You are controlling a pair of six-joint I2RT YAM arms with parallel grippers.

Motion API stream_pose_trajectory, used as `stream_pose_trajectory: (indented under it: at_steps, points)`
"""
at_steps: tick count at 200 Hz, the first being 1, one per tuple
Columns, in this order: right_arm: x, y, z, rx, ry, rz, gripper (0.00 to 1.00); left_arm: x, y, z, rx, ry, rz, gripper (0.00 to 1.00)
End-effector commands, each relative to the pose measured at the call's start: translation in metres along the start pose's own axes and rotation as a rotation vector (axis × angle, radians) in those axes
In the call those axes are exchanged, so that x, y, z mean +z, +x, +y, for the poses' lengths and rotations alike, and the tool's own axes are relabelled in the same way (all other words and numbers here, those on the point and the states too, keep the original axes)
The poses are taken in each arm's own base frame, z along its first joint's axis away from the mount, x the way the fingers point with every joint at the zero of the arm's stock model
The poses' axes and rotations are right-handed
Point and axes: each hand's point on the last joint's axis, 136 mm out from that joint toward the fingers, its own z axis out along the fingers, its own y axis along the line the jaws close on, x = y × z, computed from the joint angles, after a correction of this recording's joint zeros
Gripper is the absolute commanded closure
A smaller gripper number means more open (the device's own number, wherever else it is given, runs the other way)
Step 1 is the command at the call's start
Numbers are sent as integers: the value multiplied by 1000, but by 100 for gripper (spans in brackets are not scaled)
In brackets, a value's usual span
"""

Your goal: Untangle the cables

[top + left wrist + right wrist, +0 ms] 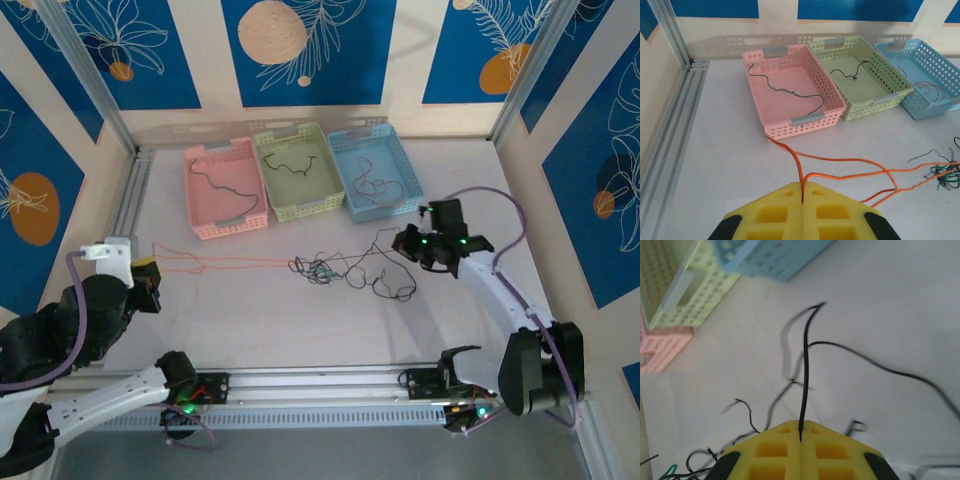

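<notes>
Here the 2 arms hold opposite ends of the snarl so the strands stand apart from each other. The left gripper (802, 194), its yellow foam pads pressed together, is clamped on the thin orange cable (840, 162), which runs in 2 or 3 strands from the pads across the white table (300, 330) toward the middle. In the top view those strands lie nearly straight, which I read as a pull meant to draw the orange wire out of the knot.

The right gripper (801, 434) is likewise pinched shut, on a thin black cable (804, 385) that rises straight up from between its pads and curls over at the top. It sits on the far side of the small knot of black and green wires (320, 270) at the table's centre, so the knot lies between the 2 grips.

Behind the knot, 3 perforated plastic baskets stand side by side: the pink basket (232, 228) and the light green basket (305, 210) each hold 1 loose black wire, and the pale blue basket (385, 210) holds a reddish one. These look like the places for freed cables, so the job seems partly done, with the orange, black and green strands yet to be separated.

The risk, as I judge it, is that pulling from both sides tightens the knot.
</notes>
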Motion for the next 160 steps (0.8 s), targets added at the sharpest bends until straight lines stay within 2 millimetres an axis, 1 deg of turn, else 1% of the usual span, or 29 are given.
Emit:
stream_pose_trajectory:
  at_steps: [1,34,46,59,73,84,93,106,117,135,154,159,160]
  points:
    - [-9,-3,-29,71,16,-18,100,-9,-8,18,-17,-62,-39,100]
    - [-18,-14,-77,264,66,-71,100,-11,-8,21,-22,-66,-41,100]
    - [-23,-19,-87,306,75,-91,100,-13,-9,24,-23,-71,-43,100]
    - [-29,-22,-89,327,72,-109,100,-15,-9,25,-26,-70,-45,100]
    - [-31,-26,-74,300,-2,-111,100,-13,-8,20,-27,-47,-42,100]
    - [-32,-26,-67,282,-11,-107,100,-10,-7,13,-19,-25,-32,100]
    - [-34,-26,-68,271,11,-113,100,-7,-5,9,-11,-17,-24,100]
    - [-40,-29,-75,283,42,-132,100,-4,-4,6,0,-19,-12,100]
    - [-43,-31,-71,289,7,-138,100,-2,-3,2,3,-6,-8,100]
    - [-44,-32,-42,231,-127,-114,100,4,-1,-16,12,63,6,100]
    - [-41,-28,-10,119,-180,-63,100,13,4,-45,40,152,55,100]
    - [-41,-27,-3,90,-186,-58,97,15,4,-52,49,171,69,100]
    - [-40,-26,0,76,-187,-53,95,16,5,-53,51,176,73,100]
